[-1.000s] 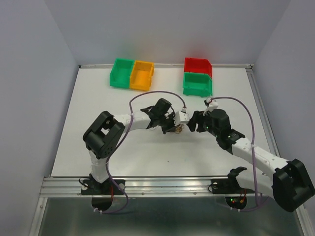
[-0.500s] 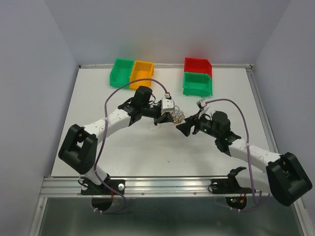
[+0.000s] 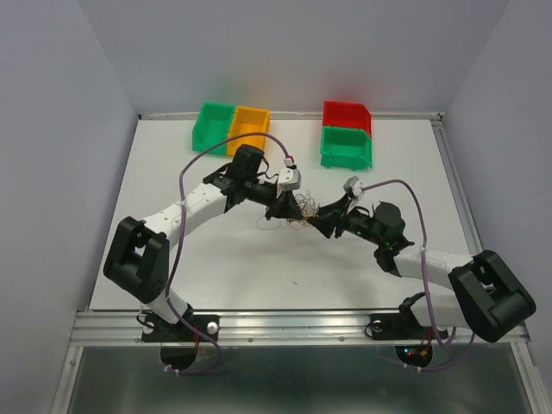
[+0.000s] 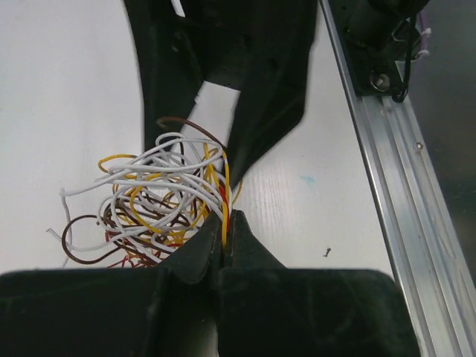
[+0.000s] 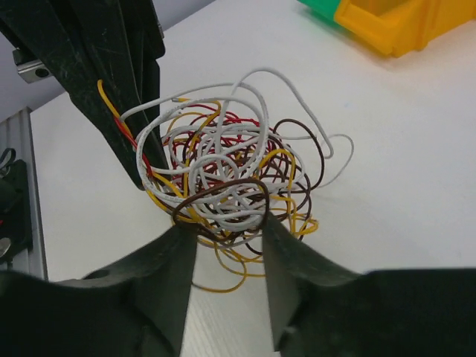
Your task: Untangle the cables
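Bright, even light with soft, faint shadows.

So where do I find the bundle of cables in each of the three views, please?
Top external: the cables lie near the picture's centre, just right of the left gripper.
Left wrist: left of centre, above the camera's own fingers.
Right wrist: middle of the picture.
Shared landmark: the left gripper, which touches the bundle in all three views.
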Motion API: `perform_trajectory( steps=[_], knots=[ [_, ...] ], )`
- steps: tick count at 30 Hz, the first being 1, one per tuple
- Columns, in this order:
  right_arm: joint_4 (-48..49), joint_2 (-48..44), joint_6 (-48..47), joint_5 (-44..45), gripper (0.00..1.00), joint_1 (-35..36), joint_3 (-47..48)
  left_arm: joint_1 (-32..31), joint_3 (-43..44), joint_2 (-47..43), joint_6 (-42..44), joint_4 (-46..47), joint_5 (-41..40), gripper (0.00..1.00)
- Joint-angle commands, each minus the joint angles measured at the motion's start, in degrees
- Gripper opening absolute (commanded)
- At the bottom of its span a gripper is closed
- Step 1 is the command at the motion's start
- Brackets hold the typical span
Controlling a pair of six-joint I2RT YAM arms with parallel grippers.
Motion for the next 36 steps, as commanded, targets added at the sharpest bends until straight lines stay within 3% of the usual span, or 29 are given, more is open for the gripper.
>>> perform_trajectory(
  steps=[1,3,6,8,9,10,11,13,14,17,25,27,29,30,31,32,34,36],
  knots=[
    [12.7,1.6,0.3,-5.3,0.36,-0.2,-1.3,0.8,4.7,0.1,2.8,-5.3,7.0,0.00],
    [12.6,1.6,0.8,-3.8,0.16,-0.2,-1.3,2.2,4.1,-1.0,1.2,-4.1,7.2,0.00],
    [12.5,1.0,2.2,3.1,0.01,-0.2,-2.0,4.7,2.0,-4.4,-3.8,2.9,6.3,0.00],
    [10.2,-0.2,4.7,14.2,0.01,-0.2,-1.4,5.9,-0.9,-8.8,-10.3,11.2,1.2,0.00],
    [3.9,-0.9,5.8,19.4,0.01,-0.2,-0.5,5.9,-4.4,-10.8,-16.4,15.1,-2.6,0.00],
    [0.3,-1.5,6.9,25.0,0.00,-0.2,0.4,5.9,-6.3,-13.0,-18.3,18.7,-12.0,0.00],
    [-3.5,-2.6,9.7,38.1,0.01,-0.2,1.4,5.9,-8.1,-17.3,-20.0,24.9,-17.1,0.00],
    [-12.2,-3.6,11.8,49.5,0.01,-0.2,2.9,6.6,-13.0,-21.5,-23.8,31.6,-30.6,0.00],
    [-13.8,-4.1,12.8,58.5,0.01,-0.3,2.8,7.1,-14.0,-24.5,-25.2,33.0,-34.6,0.00],
    [-18.9,-5.2,14.3,71.0,0.01,-0.5,2.2,9.9,-16.0,-27.4,-27.6,35.0,-41.0,0.00],
    [-24.1,-15.2,18.2,76.0,0.01,-0.8,-1.2,11.5,-16.6,-29.2,-28.4,36.2,-52.7,0.00],
    [-26.4,-17.3,21.3,81.5,0.01,-0.8,-2.0,11.6,-16.9,-29.6,-28.3,36.7,-53.7,0.00],
    [-28.9,-20.7,20.1,81.2,0.11,-0.8,-2.8,11.6,-17.5,-29.9,-27.7,37.6,-49.8,0.00],
    [-28.2,-21.6,18.0,78.3,0.36,-0.8,-2.9,11.6,-18.1,-29.9,-27.2,37.8,-46.5,0.00],
    [-26.7,-22.5,15.6,74.6,0.53,-0.8,-3.3,11.6,-18.1,-29.5,-26.7,38.0,-38.5,0.00],
    [-25.0,-23.6,11.6,66.3,0.82,-0.8,-4.4,11.4,-18.0,-28.4,-26.6,37.9,-35.0,0.00],
    [-19.6,-23.7,9.0,58.8,0.92,-0.7,-5.3,11.5,-16.9,-27.0,-26.8,37.3,-28.6,0.00],
    [-14.7,-22.4,6.9,49.5,0.95,-0.8,-5.9,11.0,-15.8,-25.7,-25.4,35.1,-22.8,0.00]
  ],
)
